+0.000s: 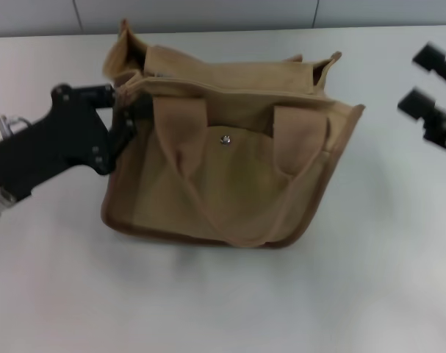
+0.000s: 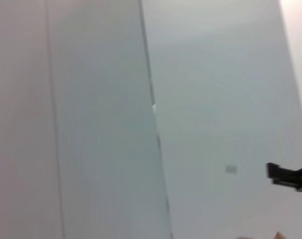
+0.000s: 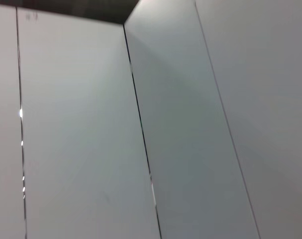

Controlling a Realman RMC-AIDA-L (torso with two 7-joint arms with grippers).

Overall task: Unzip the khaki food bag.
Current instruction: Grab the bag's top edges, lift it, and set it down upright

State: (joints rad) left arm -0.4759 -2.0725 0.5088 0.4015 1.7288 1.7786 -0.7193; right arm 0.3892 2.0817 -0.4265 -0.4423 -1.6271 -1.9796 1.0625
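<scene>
Fingers of the left gripper (image 1: 123, 110) close narrowly on the upper left corner of the khaki food bag (image 1: 234, 169), at the end of its top seam. That tan bag stands upright on the white table (image 1: 208, 301), front pocket with its silver snap (image 1: 225, 139) facing the robot, one looped strap handle hanging down the front. Far to the right, well apart from the bag, the right gripper (image 1: 428, 84) hovers with its fingers spread apart. Behind, grey wall panels (image 3: 190, 124) rise.

Soft even light, faint shadows, slightly blurred throughout
</scene>
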